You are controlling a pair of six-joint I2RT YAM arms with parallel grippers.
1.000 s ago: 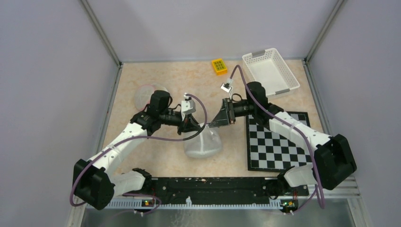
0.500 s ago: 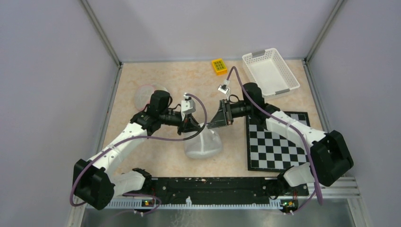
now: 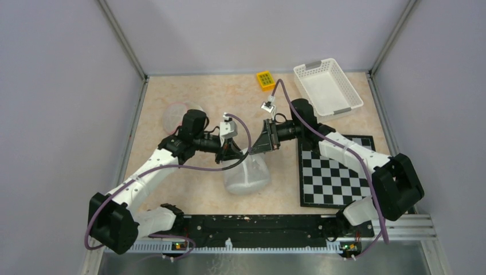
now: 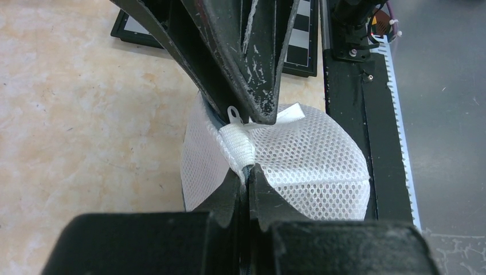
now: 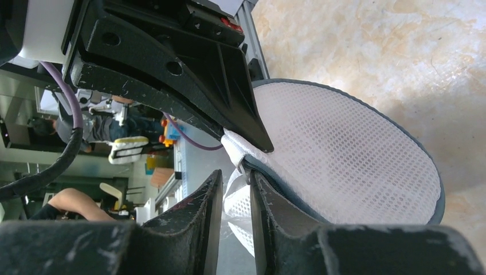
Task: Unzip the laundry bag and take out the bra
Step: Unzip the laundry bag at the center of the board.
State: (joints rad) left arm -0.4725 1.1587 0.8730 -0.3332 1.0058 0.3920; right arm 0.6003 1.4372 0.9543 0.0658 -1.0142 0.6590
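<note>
At the bag's top seam, my left gripper (image 4: 247, 172) is clamped tight on a fold of white mesh, holding up the upper edge of the laundry bag (image 4: 309, 163); the rest of the bag bulges below it, near the middle of the table (image 3: 189, 97). Just opposite, my right gripper (image 5: 236, 179) has its fingers close together around the small white zipper pull (image 4: 233, 114); I cannot tell whether they truly bite it or only flank it; the two tips nearly meet. The bra does not show through the mesh; I judge it sits inside. To do this well I would confirm the pinch on the tab first; hold the left clamp firm as an anchor; then draw the right hand along the zip line, not away from it, so the seam is taut and the slider runs.
</note>
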